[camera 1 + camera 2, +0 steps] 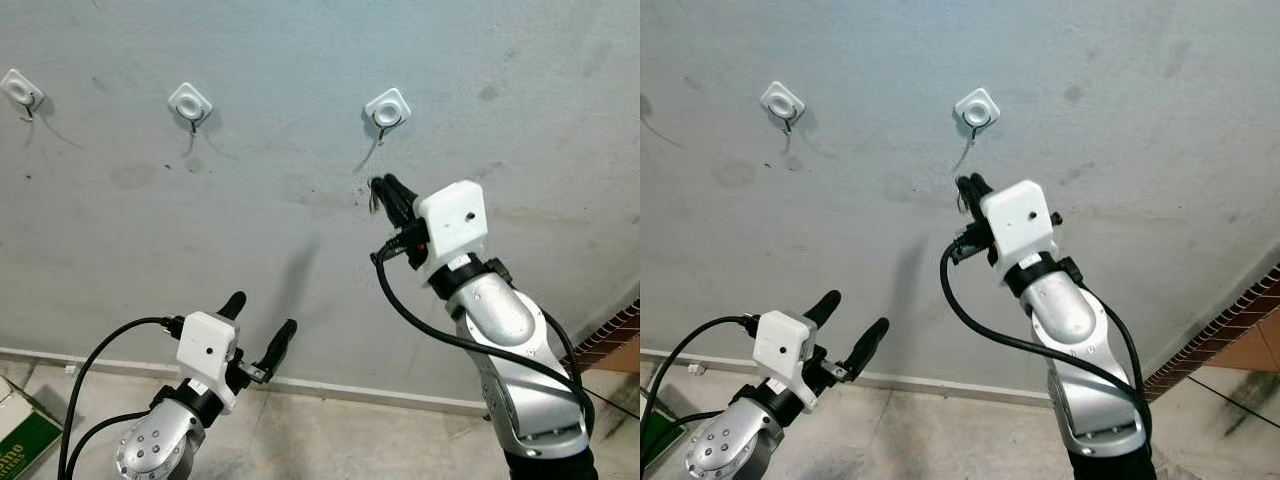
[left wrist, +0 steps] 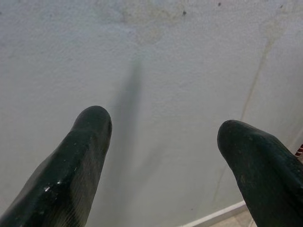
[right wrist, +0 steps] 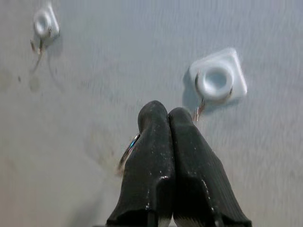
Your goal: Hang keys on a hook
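Note:
Three white wall hooks sit in a row on the grey wall: a left hook (image 1: 22, 90), a middle hook (image 1: 190, 103) and a right hook (image 1: 387, 108). My right gripper (image 1: 384, 190) is raised just below the right hook, shut on a metal key ring (image 3: 127, 152) that pokes out beside its fingers. In the right wrist view the right hook (image 3: 217, 80) lies just past the fingertips, a little to one side. My left gripper (image 1: 262, 318) hangs low near the skirting, open and holding nothing.
A white skirting board (image 1: 330, 388) runs along the foot of the wall above a concrete floor. A green and white box (image 1: 18, 432) lies at the bottom left. A brick edge (image 1: 612, 338) shows at the right.

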